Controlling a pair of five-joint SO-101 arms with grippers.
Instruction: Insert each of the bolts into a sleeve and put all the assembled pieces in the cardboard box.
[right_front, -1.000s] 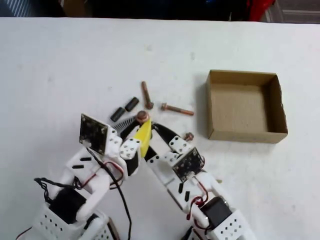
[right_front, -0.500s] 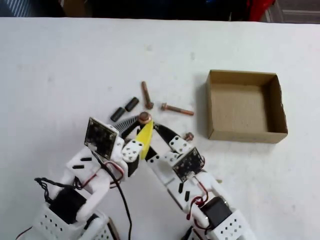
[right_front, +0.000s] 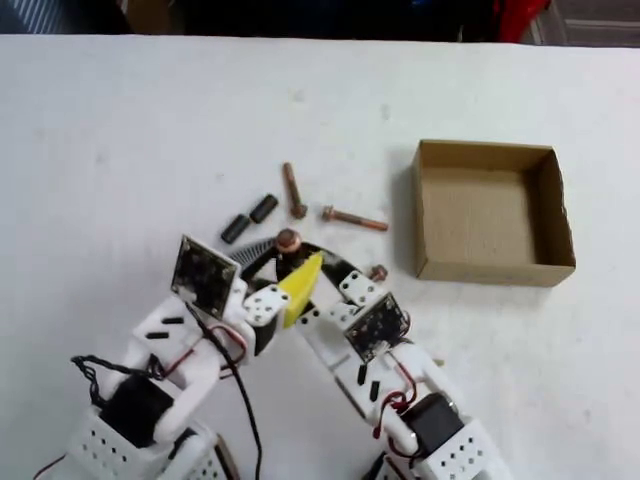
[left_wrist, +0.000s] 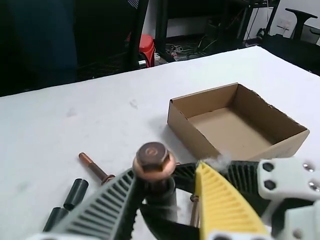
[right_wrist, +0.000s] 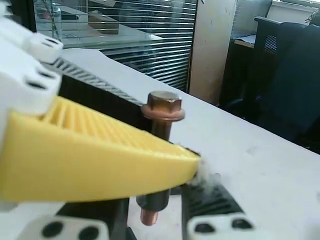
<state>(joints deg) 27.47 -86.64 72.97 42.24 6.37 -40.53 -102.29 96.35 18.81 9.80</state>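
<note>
Both arms sat nose to nose over the near half of the white table (right_front: 120, 130). The upright bolt (left_wrist: 152, 159) stood head-up between the two grippers. Left gripper (right_front: 296, 252) was open: its grey ribbed finger (left_wrist: 107, 205) lay against the upright bolt just under the head, and its yellow finger (right_wrist: 100, 150) was angled off toward the box side with a visible gap to the bolt. Right gripper (right_wrist: 152, 200) was closed on the upright bolt from the opposite side. In the right wrist view the shank ran down between its two black fingers with the copper tip poking out below; the contact point itself was hidden behind the yellow finger. In the left wrist view a black sleeve (left_wrist: 161, 197) appeared to sit around the shank below the head, seating depth not readable. Loose parts lay beyond the grippers. The second bolt (right_front: 293, 190) pointed roughly away from the arms. The third bolt (right_front: 355, 218) lay crosswise between it and the box, near but not touching either. The fourth bolt (right_front: 377, 272) was just beside the right arm's wrist, close to the box's near corner. One loose sleeve (right_front: 263, 208) and another loose sleeve (right_front: 235, 228) lay near each other, apart, on the robot's left of the second bolt. The cardboard box (right_front: 495, 270) sat open-topped on the robot's right, well apart from the grippers.
</note>
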